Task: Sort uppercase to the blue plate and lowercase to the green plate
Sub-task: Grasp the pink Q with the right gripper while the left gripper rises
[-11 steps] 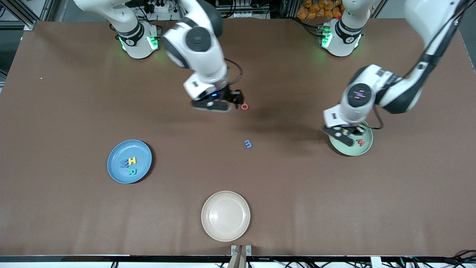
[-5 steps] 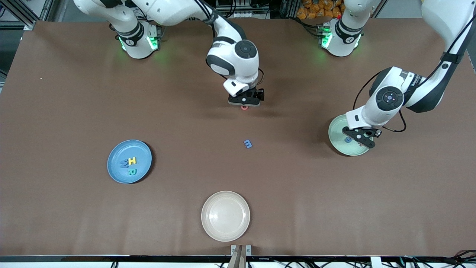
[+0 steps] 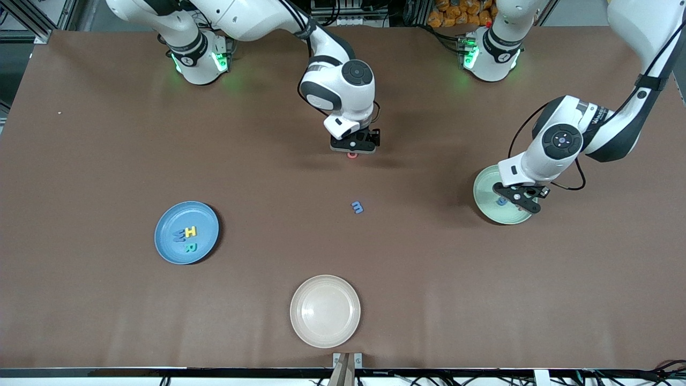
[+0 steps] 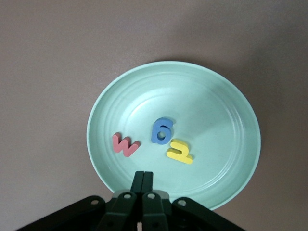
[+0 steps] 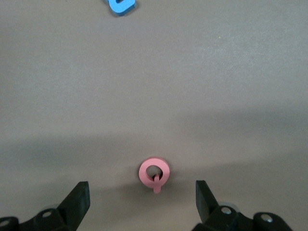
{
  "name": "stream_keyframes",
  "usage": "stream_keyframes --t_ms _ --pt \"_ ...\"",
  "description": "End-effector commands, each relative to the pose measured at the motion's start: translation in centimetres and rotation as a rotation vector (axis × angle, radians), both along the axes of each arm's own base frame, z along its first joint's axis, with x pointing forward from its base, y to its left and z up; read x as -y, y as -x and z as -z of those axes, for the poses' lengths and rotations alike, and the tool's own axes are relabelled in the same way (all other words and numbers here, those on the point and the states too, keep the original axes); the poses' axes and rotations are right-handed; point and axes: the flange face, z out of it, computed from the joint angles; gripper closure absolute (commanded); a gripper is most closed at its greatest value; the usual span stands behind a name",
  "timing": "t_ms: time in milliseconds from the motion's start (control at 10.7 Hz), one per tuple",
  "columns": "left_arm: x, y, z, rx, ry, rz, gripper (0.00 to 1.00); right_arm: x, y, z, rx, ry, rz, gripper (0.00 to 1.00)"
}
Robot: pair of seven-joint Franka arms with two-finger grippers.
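R gripper point(image 5: 142, 202) wide open over red Q point(image 5: 154, 173), L gripper point(image 4: 143, 178) closed, empty

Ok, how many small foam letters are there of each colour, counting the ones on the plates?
Blue foam letters: 3
Yellow foam letters: 2
Red foam letters: 2
Teal-green foam letter: 1
Total: 8

Readable characters are the foam letters themselves: yellow H point(image 3: 191, 231), blue M point(image 3: 178, 235) and green R point(image 3: 191, 247) on the blue plate point(image 3: 206, 217). Green plate point(image 4: 231, 110) holds red w point(image 4: 125, 145), blue g point(image 4: 162, 130), yellow h point(image 4: 180, 151). Loose on the table point(image 3: 107, 161): blue m point(image 3: 357, 207) and red Q point(image 5: 154, 173).
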Motion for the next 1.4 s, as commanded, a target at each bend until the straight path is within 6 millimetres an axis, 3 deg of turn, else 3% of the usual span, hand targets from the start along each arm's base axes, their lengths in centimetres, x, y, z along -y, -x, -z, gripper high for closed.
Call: stream_keyframes --t_ms 0,281,468,843,1311 --pt "-0.4 0.1 -1.0 0.007 0.002 -0.017 0.92 -0.5 0.2 0.8 0.015 0.009 0.005 0.02" --pt "-0.4 -0.2 -1.4 0.008 0.007 -0.034 0.83 -0.6 0.3 1.8 0.029 0.012 -0.014 0.10" --pt "-0.4 -0.8 -2.3 0.003 0.025 -0.075 0.75 -0.2 -0.2 3.6 0.034 0.014 -0.003 0.16" --pt "1.2 -1.7 -5.1 -0.025 0.088 -0.207 0.70 -0.2 -0.2 4.5 0.037 0.006 -0.002 0.21" --pt "2.7 -3.5 -8.6 0.015 0.188 -0.328 0.66 -0.5 1.5 5.2 0.031 0.021 0.024 0.43"
